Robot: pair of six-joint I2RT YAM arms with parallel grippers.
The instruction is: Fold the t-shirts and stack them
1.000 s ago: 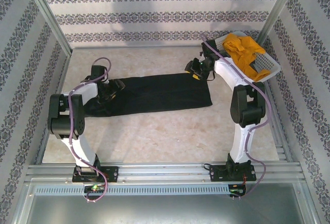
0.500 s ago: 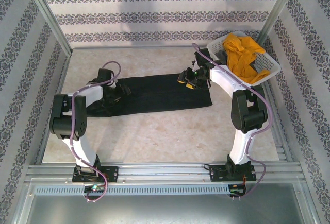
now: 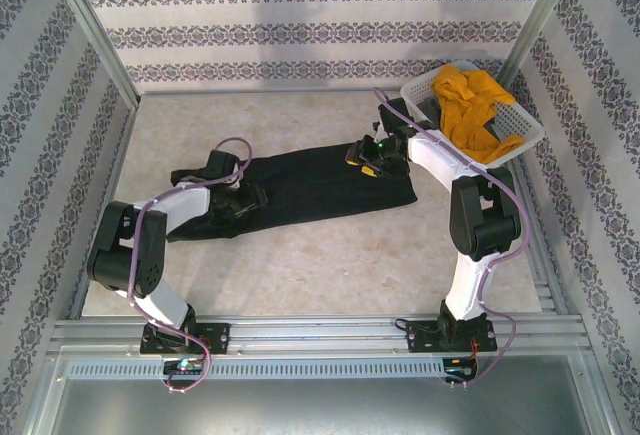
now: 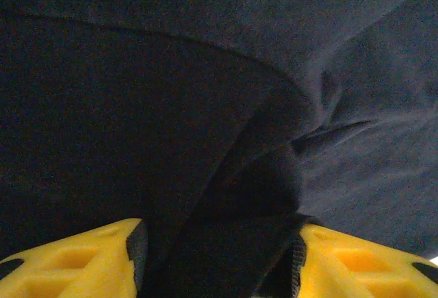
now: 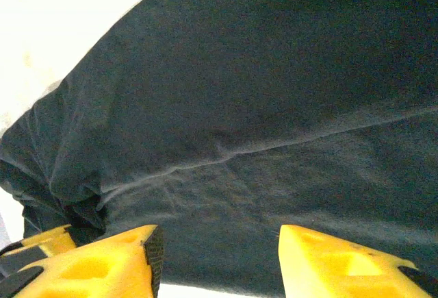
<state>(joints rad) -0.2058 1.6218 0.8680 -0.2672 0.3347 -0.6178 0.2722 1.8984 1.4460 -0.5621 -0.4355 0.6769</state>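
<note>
The black t-shirt (image 3: 310, 185) lay stretched in a long band across the middle of the table (image 3: 320, 265), running from the left arm's end up to the right arm's end, slightly slanted. The left gripper (image 3: 243, 197) sat low on the shirt's left part. In the left wrist view its yellow fingers (image 4: 75, 260) stood on either side of a raised ridge of the dark cloth (image 4: 226, 209), so the left claw (image 4: 219, 246) was part open around a bunched fold of the black t-shirt.

The right gripper (image 3: 373, 158) was held above the shirt's far right corner. In the right wrist view its fingers (image 5: 342, 264) stood apart with dark cloth (image 5: 274, 106) lying across the gap (a small crumple sat by the left-hand finger). Whether the right claw (image 5: 215, 243) was actually nipping the cloth or only resting over it could not be told.

The mustard-yellow t-shirt (image 3: 470, 105) was heaped in the white lattice basket (image 3: 530, 137) at the table's far right corner, just behind the right arm and well apart from the black one. Patterned wallpaper panels (image 3: 300, 30) closed the table in on three sides, and a metal rail (image 3: 320, 333) ran along the near edge by the arm bases.
</note>
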